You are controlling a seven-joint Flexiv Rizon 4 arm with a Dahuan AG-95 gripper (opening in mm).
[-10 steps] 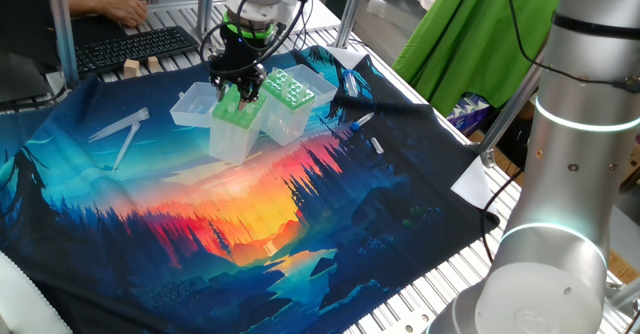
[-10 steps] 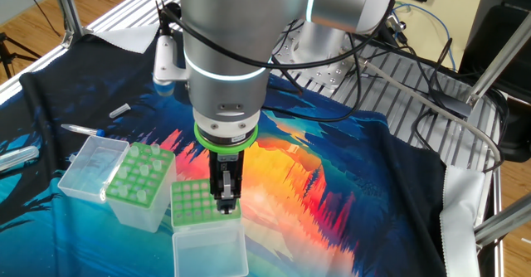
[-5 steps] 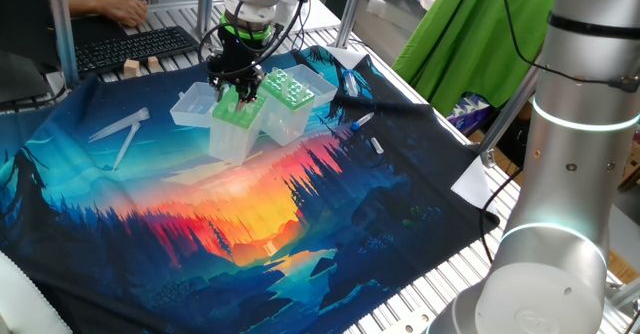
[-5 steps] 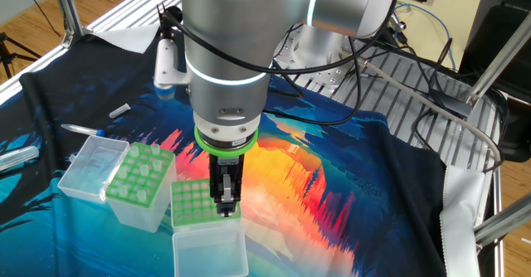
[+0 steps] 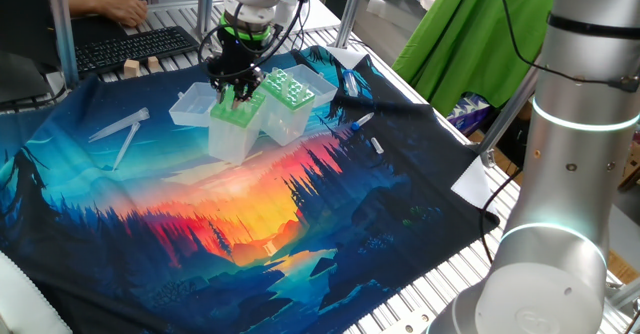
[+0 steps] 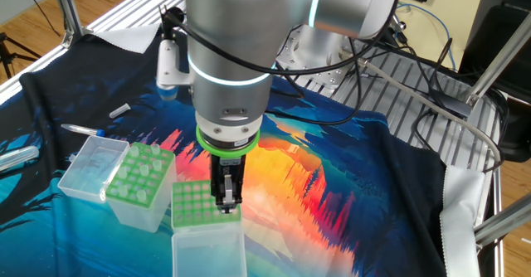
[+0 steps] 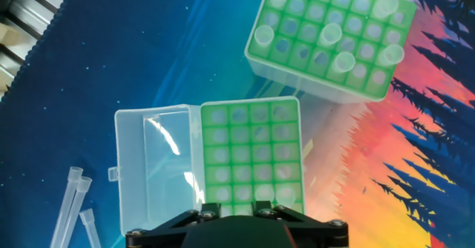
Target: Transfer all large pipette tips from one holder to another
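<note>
Two green-topped holder boxes [image 7: 252, 159] [image 7: 330, 40] stand on the cloth, one bearing about eight pipette tips [image 7: 264, 34].

cloth: we see a printed forest-sunset mat [image 5: 300, 224] over the slatted table [image 5: 440, 289] | back edge: black keyboard [image 5: 135, 46], someone's hand [image 5: 122, 10] just behind it, wooden blocks [image 5: 140, 66] just beside | right: green fabric [image 5: 465, 34]

You get bright, even overhead light; glare streaks the clear open lid [image 7: 156, 170]; the robot arm [image 5: 575, 154] looms soft-focused up close.
</note>
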